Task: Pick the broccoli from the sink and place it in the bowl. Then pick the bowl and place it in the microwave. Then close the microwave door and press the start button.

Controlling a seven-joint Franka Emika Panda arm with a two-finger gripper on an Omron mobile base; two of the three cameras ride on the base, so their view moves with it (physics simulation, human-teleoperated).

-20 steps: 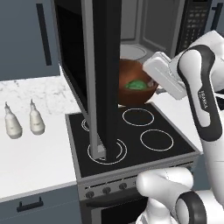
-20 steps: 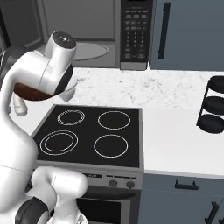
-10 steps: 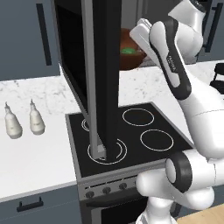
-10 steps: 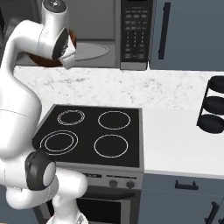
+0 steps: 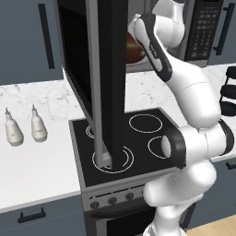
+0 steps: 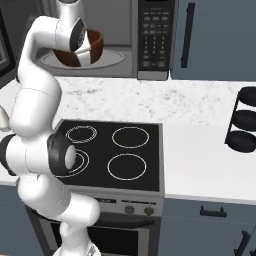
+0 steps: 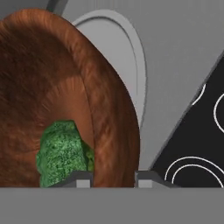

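Note:
My gripper [image 7: 114, 177] is shut on the wall of the reddish-brown wooden bowl [image 7: 65, 87], one fingertip inside the rim and one outside. The green broccoli [image 7: 61, 153] lies in the bowl's bottom. In the right base view the bowl [image 6: 90, 47] hangs tilted just above the round turntable [image 6: 107, 61], inside the opening of the black microwave [image 6: 155, 35], with the gripper [image 6: 82, 44] on its near rim. The microwave door [image 5: 101, 69] stands wide open, jutting toward me, and hides part of the bowl [image 5: 132, 46]. The sink is out of view.
The black stovetop [image 6: 120, 150] lies below the microwave, and the open door reaches out over its left burners [image 5: 113, 156]. Two pale bottles [image 5: 23, 131] stand on the left counter. A black stacked rack [image 6: 245, 120] sits on the right counter.
The arm has raised the bowl from just above the stovetop and carried it forward into the microwave opening, over the turntable. The grip has stayed shut on it.

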